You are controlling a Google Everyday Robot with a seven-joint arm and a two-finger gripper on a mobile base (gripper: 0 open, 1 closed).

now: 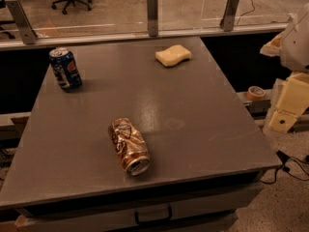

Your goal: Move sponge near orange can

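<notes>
Camera view: a grey worktop (203,129) is seen from its front edge. The sponge (173,55) is laid flat towards the far edge, right of the middle, with nothing touching it. The orange can (129,146) is found on its side near the front edge, its silver top turned toward the viewer and its sides crumpled (no writing can be made out on the dented label). The two are well apart, with bare worktop between them.

A blue can (64,69) is stood upright near the far left corner; a round red, white and blue emblem of the Pepsi kind is shown on it, though its lettering cannot be read.

The hand (285,114) is held off the right side of the worktop, at the frame's edge, and is made up of cream-coloured blocks. It is well apart from the sponge and both cans. Whether it is spread or pressed together cannot be told.

A roll of tape (255,92) is set on a ledge just beside the worktop's right edge.
</notes>
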